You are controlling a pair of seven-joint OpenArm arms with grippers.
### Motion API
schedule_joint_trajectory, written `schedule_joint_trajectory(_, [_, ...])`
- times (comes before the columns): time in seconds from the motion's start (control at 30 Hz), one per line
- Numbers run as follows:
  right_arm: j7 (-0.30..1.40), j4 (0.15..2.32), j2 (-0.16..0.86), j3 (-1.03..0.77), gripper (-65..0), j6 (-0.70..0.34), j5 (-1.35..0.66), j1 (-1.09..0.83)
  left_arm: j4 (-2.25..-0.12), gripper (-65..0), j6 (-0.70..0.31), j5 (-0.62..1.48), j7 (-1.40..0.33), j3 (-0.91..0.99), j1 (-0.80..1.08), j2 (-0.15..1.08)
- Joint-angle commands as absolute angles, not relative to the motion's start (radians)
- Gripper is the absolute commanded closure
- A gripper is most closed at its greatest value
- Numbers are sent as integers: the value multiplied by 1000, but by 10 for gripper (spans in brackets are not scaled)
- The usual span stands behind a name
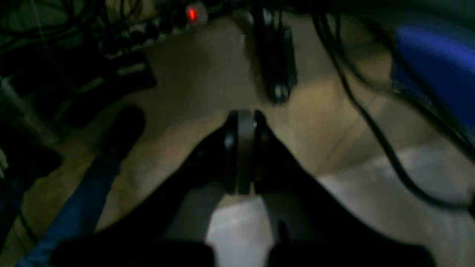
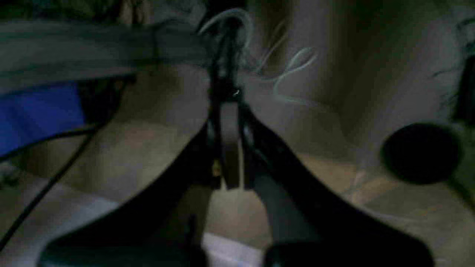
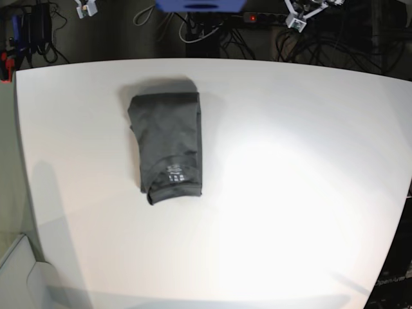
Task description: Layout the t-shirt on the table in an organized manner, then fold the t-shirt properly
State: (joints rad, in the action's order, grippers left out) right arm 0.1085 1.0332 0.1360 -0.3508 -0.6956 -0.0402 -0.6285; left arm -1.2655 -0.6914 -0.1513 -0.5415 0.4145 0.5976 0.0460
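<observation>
On the white worktop (image 3: 270, 193), toward its far left part in the base view, the t-shirt (image 3: 167, 147) lies folded into a narrow upright rectangle, flat against the surface and well apart from every edge. Its small white label (image 3: 174, 172) shows near the lower end of the bundle, where the fabric is rolled over slightly. Only the tips of both arms appear at the top edge of the base view, and nothing touches the shirt.

Both wrist views are dim and blurred. The left end effector (image 1: 243, 148) is clenched, its jaws pressed together with nothing between them, and it hangs off the worktop over a brownish floor, with dark cables (image 1: 371, 118) and a red indicator light (image 1: 192, 14) beyond it. The right end effector (image 2: 230, 144) is likewise clenched and empty, pointing at a pale floor with a thin cable (image 2: 48, 181) trailing at its left and a blue shape (image 2: 37, 115) to the side.
</observation>
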Motion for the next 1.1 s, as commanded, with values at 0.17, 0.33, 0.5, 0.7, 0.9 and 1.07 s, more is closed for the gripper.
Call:
schedule_joint_trajectory(0.17, [-96,567,177,-355,0,-698,-13,-440,-944,0,-698,-156,-308,403,522,88])
schedule_joint_trajectory(0.33, [-289,268,197,-243,0,-698,-13,-315,-633,0,-698,-150,-191,358,401,130])
schedule_joint_trajectory(0.5, [-314,259,170,-179,0,-698,-18,-308,-545,0,-698,-157,-147,337,349,142])
schedule_joint_trajectory(0.7, [-314,255,150,-180,0,-698,-19,-309,-550,0,-698,-157,-143,332,343,157])
schedule_joint_trajectory(0.9, [-314,255,150,-182,0,-698,-21,-302,-510,0,-698,-157,-150,278,289,163])
schedule_joint_trajectory(1.07, [-314,259,150,-182,0,-698,-21,-300,-495,0,-698,-157,-145,277,286,154])
